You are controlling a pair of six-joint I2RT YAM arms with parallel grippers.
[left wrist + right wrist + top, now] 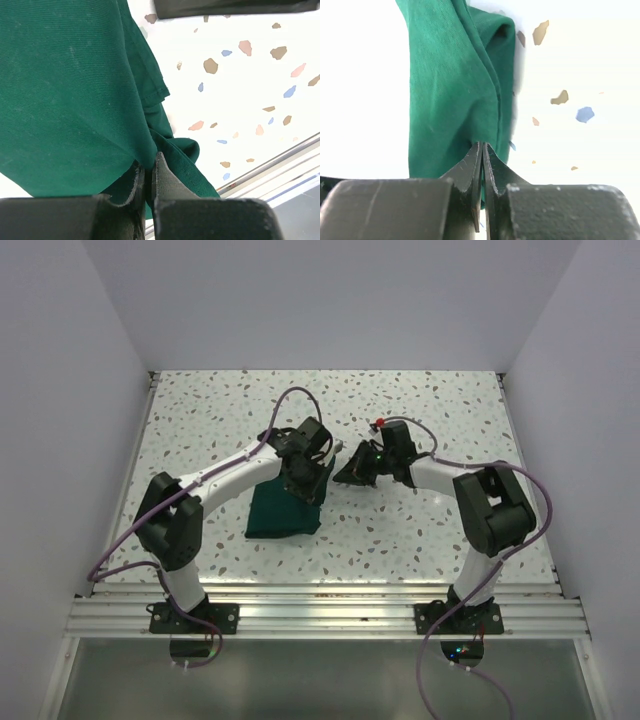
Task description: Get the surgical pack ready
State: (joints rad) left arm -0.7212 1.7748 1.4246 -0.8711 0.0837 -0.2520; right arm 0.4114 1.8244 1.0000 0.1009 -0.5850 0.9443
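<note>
Left gripper (148,169): drape (75,90) edge is pinched between the shut jaws.
Right gripper (482,149): shut but empty, just beside the drape.
Progress: drape is held folded; wrapping is judged unfinished.

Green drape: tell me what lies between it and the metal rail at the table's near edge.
Only bare speckled tabletop separates the green drape from the metal rail; nothing rests there. The top external view shows it.

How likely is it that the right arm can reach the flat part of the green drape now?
Probably not. The right gripper is empty, but the left gripper, pinching the cloth, sits between it and the flat part.
</note>
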